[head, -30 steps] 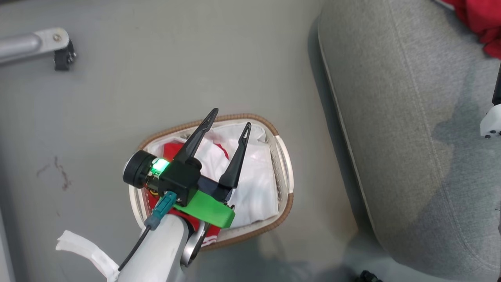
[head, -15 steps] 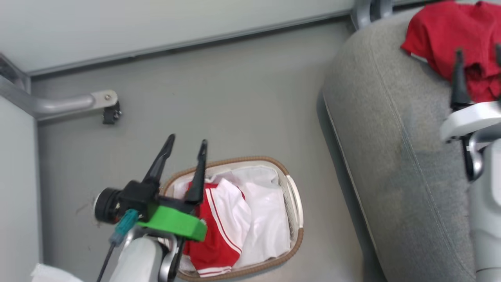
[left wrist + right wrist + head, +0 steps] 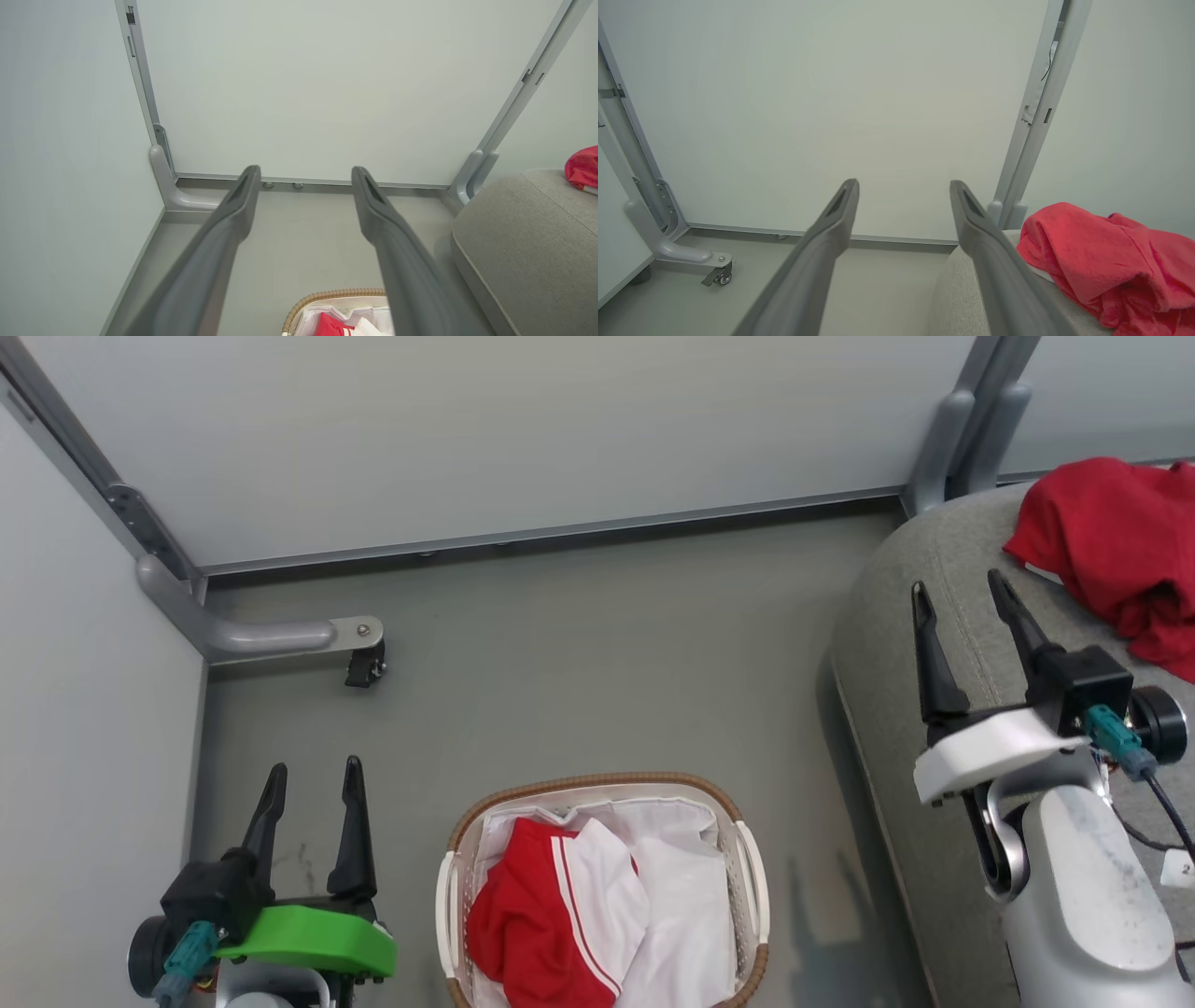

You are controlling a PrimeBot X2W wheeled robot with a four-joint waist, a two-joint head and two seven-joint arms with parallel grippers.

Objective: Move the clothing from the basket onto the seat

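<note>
— Grippers first: how's the left gripper (image 3: 315,767)?
— Fingers spread wide, nothing between them. It hangs over the floor (image 3: 579,663), just left of the basket (image 3: 597,782).
— And the right gripper (image 3: 957,582)?
— Wide too, and empty, over the left edge of the seat (image 3: 868,691), fingers pointing toward the wall (image 3: 560,429).
— Where's the clothing?
— Split. The striped garment (image 3: 537,933), red with white panels, lies crumpled in the basket's left half, on the white liner (image 3: 695,905). The plain red garment (image 3: 1106,537) lies bunched on the seat, right of the right gripper and apart from it.
— Anything touching either piece?
— No, both grippers are clear of them.
— How does the basket sit against the seat?
— On the floor, left of the seat, with a strip of floor between them.
— Further out?
— Pale wall behind, with grey posts (image 3: 943,457). A grey foot with a caster (image 3: 362,665) stands on the floor near the left corner.
</note>
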